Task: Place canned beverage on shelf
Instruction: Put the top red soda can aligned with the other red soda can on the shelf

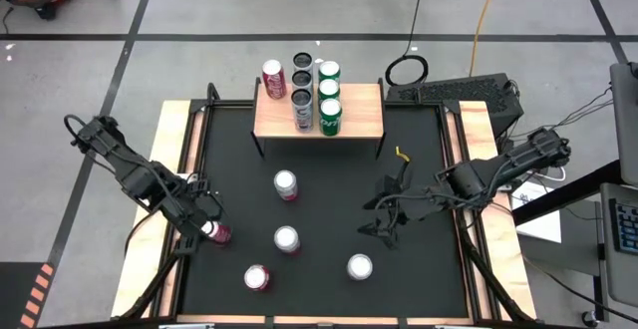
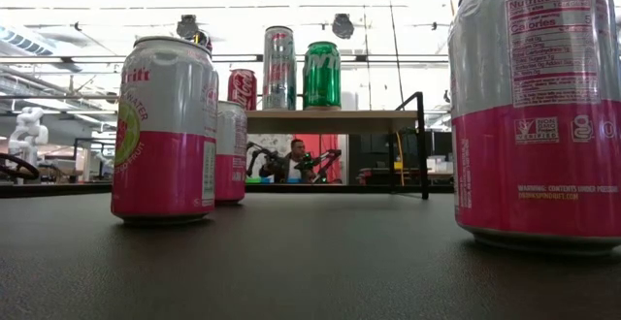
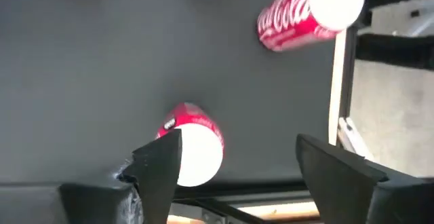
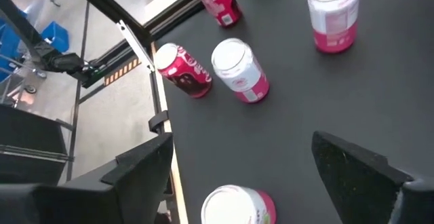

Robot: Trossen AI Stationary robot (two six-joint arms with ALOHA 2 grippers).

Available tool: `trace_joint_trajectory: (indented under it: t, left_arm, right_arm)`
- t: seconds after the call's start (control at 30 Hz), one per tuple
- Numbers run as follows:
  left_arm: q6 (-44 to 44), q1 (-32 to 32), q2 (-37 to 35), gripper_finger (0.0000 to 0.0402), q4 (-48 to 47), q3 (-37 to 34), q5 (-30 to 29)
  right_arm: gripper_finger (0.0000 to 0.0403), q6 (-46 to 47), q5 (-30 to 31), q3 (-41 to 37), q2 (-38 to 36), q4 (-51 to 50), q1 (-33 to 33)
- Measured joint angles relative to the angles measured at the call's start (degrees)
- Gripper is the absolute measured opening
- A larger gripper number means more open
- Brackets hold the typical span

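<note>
The shelf stands at the table's far middle on thin black legs, with several cans upright on its board; the low view shows the shelf from the front. Several more cans stand upright on the black mat. My left gripper hangs open near the table's left edge, above a red can. In the left wrist view this red can shows beside one finger of the left gripper, off its middle. My right gripper is open in mid-air at the right, with nothing between its fingers.
Other cans stand on the mat: a pink-and-white can, another pink-and-white can, a red Coca-Cola can and a white-topped can. Wooden strips line the table's sides. Beyond the table, under the shelf, a person sits in the room.
</note>
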Motion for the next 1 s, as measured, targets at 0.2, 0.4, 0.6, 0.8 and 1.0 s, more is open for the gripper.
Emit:
trace_joint_trajectory:
  t: [0.2, 0.4, 0.6, 0.8, 1.0]
  left_arm:
    - [-0.5, -1.2, -4.0, 0.0340, 0.5, -6.6, 0.7]
    - [-0.6, -1.1, -5.2, 0.0366, 3.6, -11.0, 0.0]
    - [-1.6, -1.2, -5.2, 0.0366, 4.9, -12.1, 0.1]
    - [-1.8, -2.6, -5.2, 0.0367, 5.1, -13.3, -2.0]
    - [-3.4, -3.8, -5.2, 0.0367, 6.2, -17.9, -2.3]
  right_arm:
    - [0.0329, 2.2, -0.1, 0.0, 1.4, 0.3, 1.7]
    - [0.0329, 2.3, 0.0, 0.0, 1.4, 0.6, 2.1]
    - [0.0329, 2.3, 0.1, 0.0, 1.4, 1.7, 2.1]
    - [0.0329, 2.2, 0.2, 0.0, 1.4, 2.2, 1.7]
    - [0.0329, 3.1, 0.3, 0.0, 1.4, 2.2, 1.7]
